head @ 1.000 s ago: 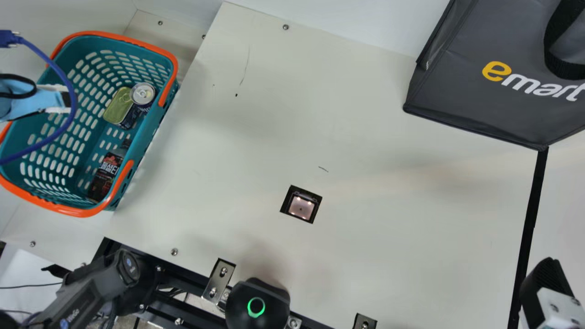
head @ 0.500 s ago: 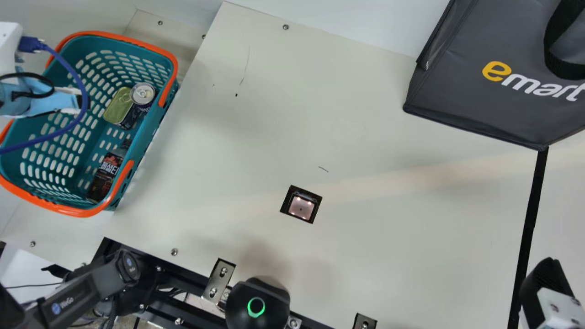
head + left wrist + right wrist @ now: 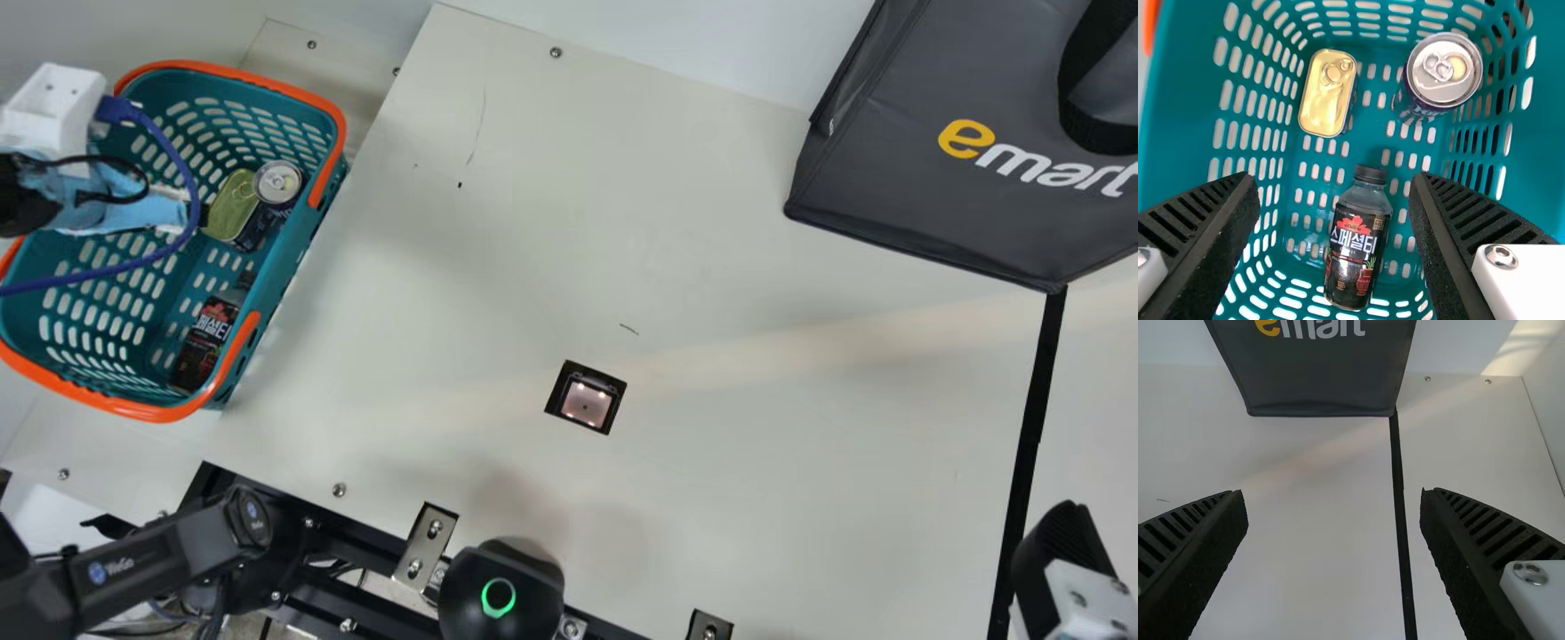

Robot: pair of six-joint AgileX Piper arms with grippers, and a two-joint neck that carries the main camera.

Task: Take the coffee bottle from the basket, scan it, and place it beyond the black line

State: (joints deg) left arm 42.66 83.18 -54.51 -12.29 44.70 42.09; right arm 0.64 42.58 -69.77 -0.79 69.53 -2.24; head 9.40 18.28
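Note:
My left gripper (image 3: 197,215) hangs over the teal basket (image 3: 302,267) in the main view, beside the tins. In the left wrist view the same gripper (image 3: 1335,190) is open, and the dark coffee bottle (image 3: 1360,243) lies below, between its spread fingers, touched by neither. The bottle (image 3: 209,338) shows by the basket's near right wall in the main view. My right gripper (image 3: 1062,551) is beside the black line (image 3: 1031,436) at the lower right; in the right wrist view this gripper (image 3: 1335,503) stands open and empty. The scanner window (image 3: 586,400) is set into the table.
A flat gold-lidded tin (image 3: 1327,93) and a round can (image 3: 1443,70) share the basket. Its orange handles (image 3: 236,369) lie along the rim. A dark grey bag (image 3: 933,204) stands at the back right, at the black line's far end.
My left arm has moved rightward in the main view, farther in over the basket and closer to the tins. The right gripper and the things in the basket have kept still.

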